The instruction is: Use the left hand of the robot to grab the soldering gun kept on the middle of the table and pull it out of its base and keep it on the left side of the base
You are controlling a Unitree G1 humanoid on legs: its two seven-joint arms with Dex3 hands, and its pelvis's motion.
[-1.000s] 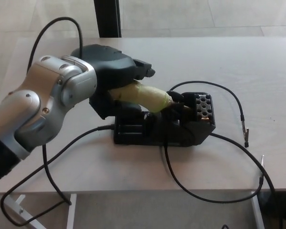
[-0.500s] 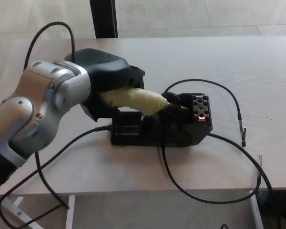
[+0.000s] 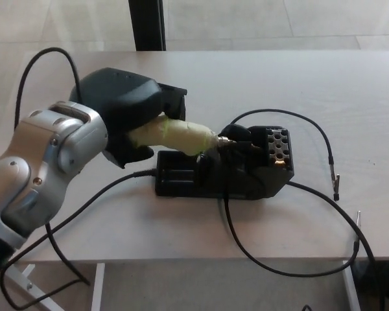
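In the head view the left hand (image 3: 126, 110) reaches in from eight o'clock over the table (image 3: 350, 84), fingers clenched around the soldering gun (image 3: 178, 135), whose yellow-green handle points to three o'clock. Its tip lies at the black base (image 3: 236, 175) mid-table. Black cables (image 3: 292, 188) loop around the base toward four o'clock.

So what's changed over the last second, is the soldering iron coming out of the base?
The left hand, shut on the yellow-green handle of the soldering iron, has drawn back toward the left, and the iron has slid partly out with it. Its metal end now shows bare, though the tip still points into the holder. The black base, the cables and the table stayed where they were. The right hand is not in view.
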